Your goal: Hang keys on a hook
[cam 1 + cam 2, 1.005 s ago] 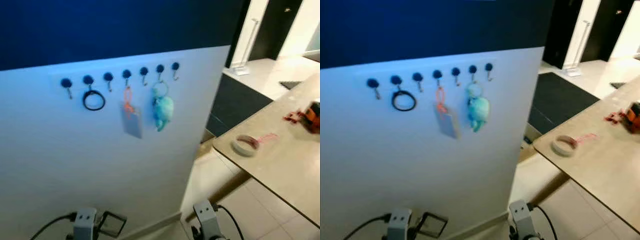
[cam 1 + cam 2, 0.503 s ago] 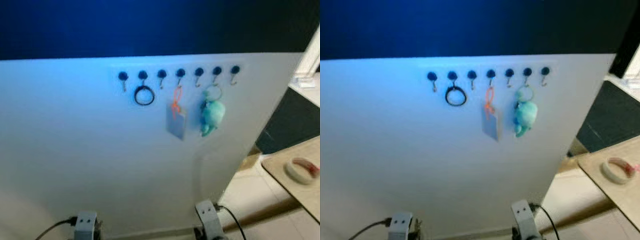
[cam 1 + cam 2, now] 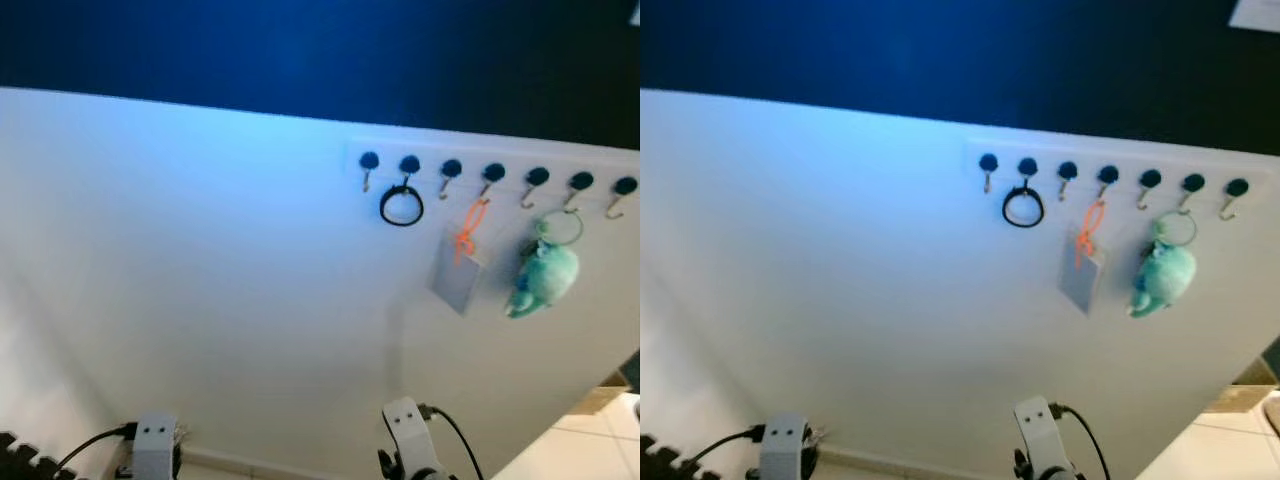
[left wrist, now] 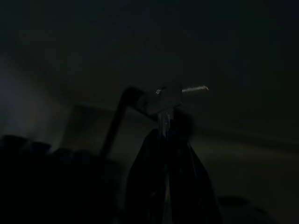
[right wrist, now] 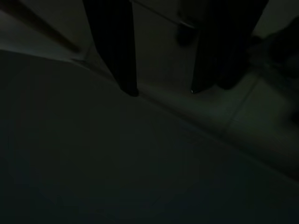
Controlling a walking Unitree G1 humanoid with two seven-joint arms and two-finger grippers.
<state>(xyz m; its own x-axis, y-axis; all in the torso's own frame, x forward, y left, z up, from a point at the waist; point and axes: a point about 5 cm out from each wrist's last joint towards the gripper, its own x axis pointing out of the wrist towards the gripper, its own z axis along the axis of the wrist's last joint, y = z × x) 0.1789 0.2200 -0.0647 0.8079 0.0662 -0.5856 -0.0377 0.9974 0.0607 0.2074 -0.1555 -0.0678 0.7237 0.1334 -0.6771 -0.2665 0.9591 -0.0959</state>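
A row of several dark-capped hooks [image 3: 494, 174] runs along the top of a white panel [image 3: 220, 280], up and to my right. The second hook carries a black ring [image 3: 402, 205]. An orange-looped card [image 3: 458, 280] and a teal plush keychain [image 3: 543, 277] hang further right, and the far right hook [image 3: 624, 188] is bare. In the dark left wrist view my left gripper [image 4: 163, 135] is shut on a metal key piece [image 4: 170, 95] with a dark loop beside it. My right gripper [image 5: 163, 91] hangs open over the floor. Both wrists [image 3: 152, 440] sit low, far below the hooks.
A dark blue wall [image 3: 300, 50] rises above the panel. Pale floor tiles [image 3: 590, 450] show at the lower right, past the panel's end. A dark ridged object [image 3: 20, 452] lies at the lower left corner.
The camera has swung left: the hooks slid to the right of the picture, and the table with the tape roll has left it. The arms stay low.
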